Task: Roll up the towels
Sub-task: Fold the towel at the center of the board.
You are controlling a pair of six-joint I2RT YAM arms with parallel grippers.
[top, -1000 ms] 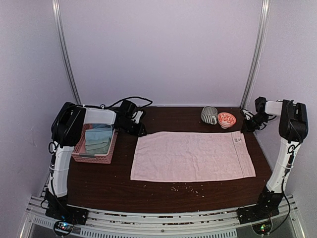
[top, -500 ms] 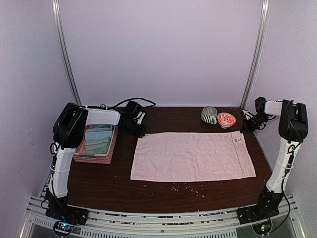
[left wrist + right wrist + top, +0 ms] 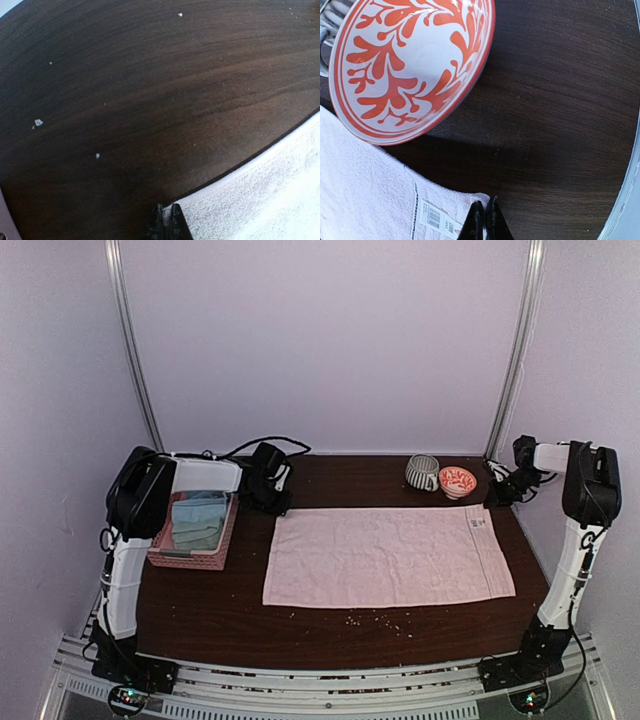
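The left tool (image 3: 166, 209) has pulled the pink towel's (image 3: 390, 555) far-left corner square.

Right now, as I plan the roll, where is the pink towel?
In the top view the pink towel lies flat mid-table, right of the pink basket, its far right corner near the orange bowl.

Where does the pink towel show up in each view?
Top external: pink towel spread flat mid-table.
Left wrist: bottom right, its corner at the left gripper.
Right wrist: bottom left, its labelled corner at the right gripper.
Shared landmark: the dark wooden table.
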